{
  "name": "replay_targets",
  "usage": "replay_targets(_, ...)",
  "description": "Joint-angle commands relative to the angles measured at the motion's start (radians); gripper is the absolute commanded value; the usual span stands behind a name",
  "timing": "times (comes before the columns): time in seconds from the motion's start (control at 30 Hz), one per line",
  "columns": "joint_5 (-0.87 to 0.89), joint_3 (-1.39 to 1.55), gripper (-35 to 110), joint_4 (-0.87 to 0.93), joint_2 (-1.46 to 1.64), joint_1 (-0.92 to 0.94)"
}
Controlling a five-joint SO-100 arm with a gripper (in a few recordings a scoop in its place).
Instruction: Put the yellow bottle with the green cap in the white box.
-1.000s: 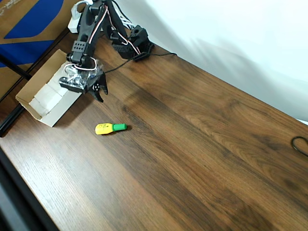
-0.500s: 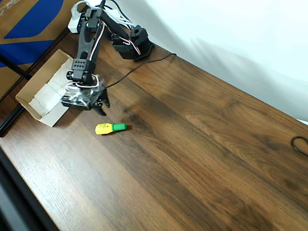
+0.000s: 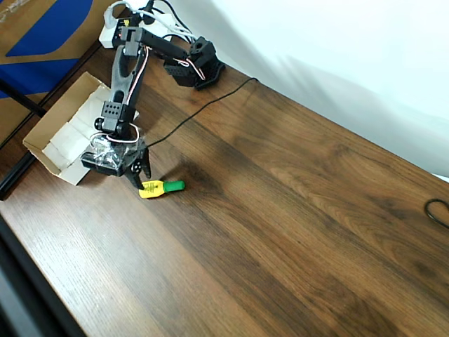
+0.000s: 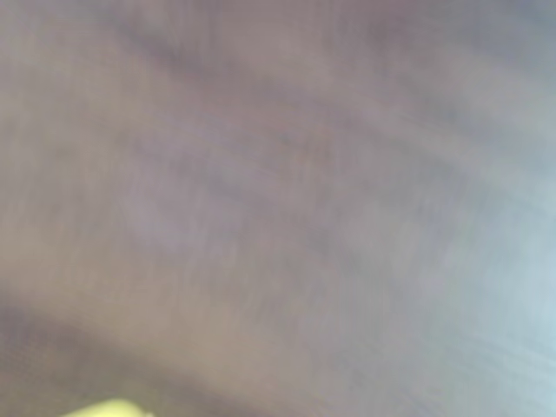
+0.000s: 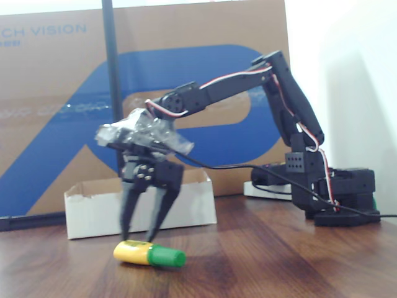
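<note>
step: grab yellow bottle (image 5: 149, 253) | my fingers (image 5: 141, 236) open, holding nothing, right above it | tip: go down straight, pinch the yellow middle

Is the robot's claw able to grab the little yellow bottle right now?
Probably yes. The gripper hangs open right above the yellow bottle, which lies on its side on the bare table. Nothing sits between them, and the white box stands behind, out of the way.

Bottle (image 5: 149, 254) before box (image 5: 93, 211), under tool (image 5: 141, 236)
</note>
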Motion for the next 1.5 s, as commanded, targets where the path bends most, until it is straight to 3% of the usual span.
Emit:
replay_targets(0.0,-0.021,-0.086,14,0.009,0.025,0.002)
replay_targets(0.67,-0.106,-0.184,23,0.129,0.006,-0.049)
replay_targets(0.97,-0.233,-0.199,31,0.176,-0.049,-0.107)
replay_targets(1.13,-0.215,-0.199,37,0.178,-0.058,-0.13)
replay_targets(1.47,-0.216,-0.186,32,0.179,-0.083,-0.144)
